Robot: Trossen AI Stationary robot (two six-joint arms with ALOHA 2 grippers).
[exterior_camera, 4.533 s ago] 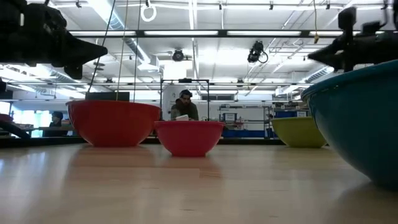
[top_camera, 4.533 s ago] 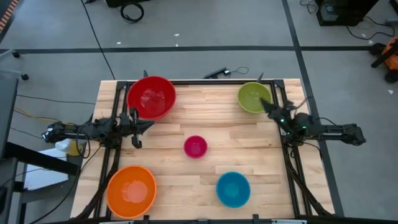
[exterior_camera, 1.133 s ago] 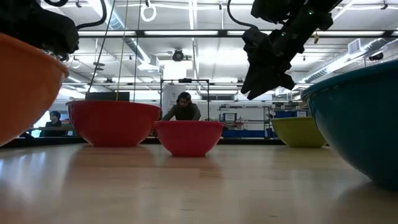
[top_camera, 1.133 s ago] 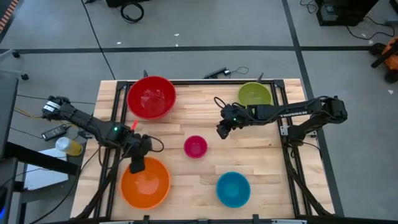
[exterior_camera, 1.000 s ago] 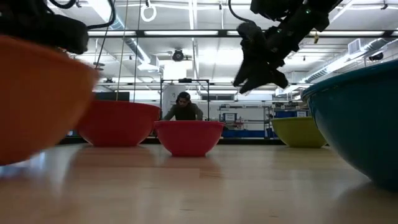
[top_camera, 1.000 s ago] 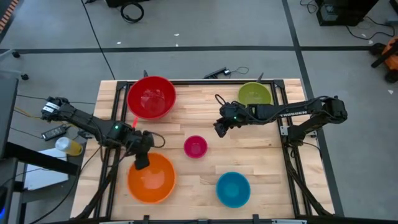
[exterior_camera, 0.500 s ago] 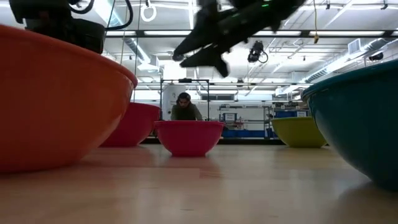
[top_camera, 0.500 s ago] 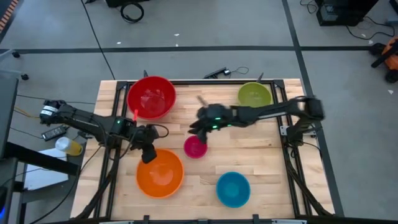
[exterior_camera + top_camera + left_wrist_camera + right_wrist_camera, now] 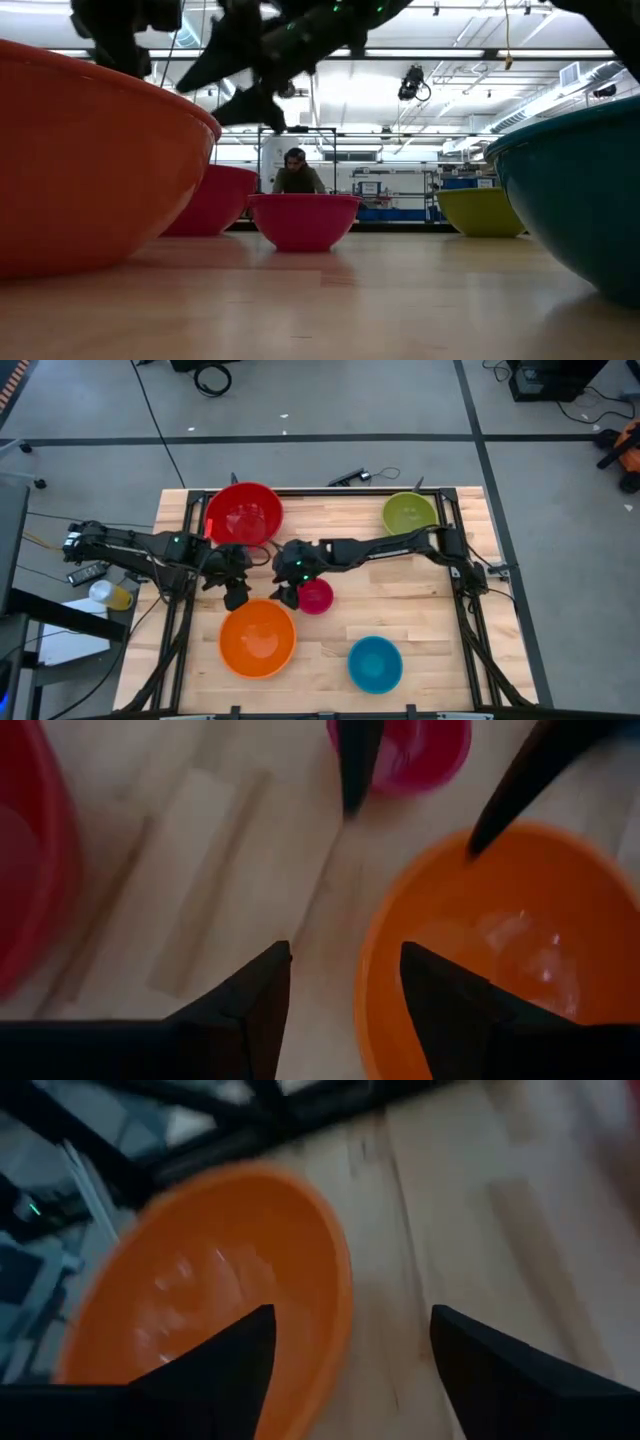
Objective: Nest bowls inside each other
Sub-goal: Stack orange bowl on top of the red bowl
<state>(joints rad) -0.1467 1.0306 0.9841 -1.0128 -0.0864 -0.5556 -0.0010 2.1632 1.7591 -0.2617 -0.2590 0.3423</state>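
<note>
Five bowls rest on their bases on the wooden table: red (image 9: 243, 515) far left, lime green (image 9: 409, 515) far right, pink (image 9: 316, 597) in the middle, orange (image 9: 258, 639) near left, blue (image 9: 375, 663) near right. My left gripper (image 9: 235, 596) hangs open just beyond the orange bowl's far rim (image 9: 385, 935), touching nothing. My right gripper (image 9: 285, 597) is stretched across the table and stands open above the gap between the pink bowl and the orange bowl (image 9: 210, 1295), also touching nothing.
Black frame rails run along the table's left and right edges (image 9: 470, 610). Bare wood lies between the pink and green bowls. In the low view a person (image 9: 295, 172) sits in the room far behind the table.
The orange bowl has slid along the table toward the right, then stopped. My left gripper has come off its far rim and risen a little toward the far edge. My right arm has reached across toward the table's left, from near the green bowl to just left of the pink bowl.
</note>
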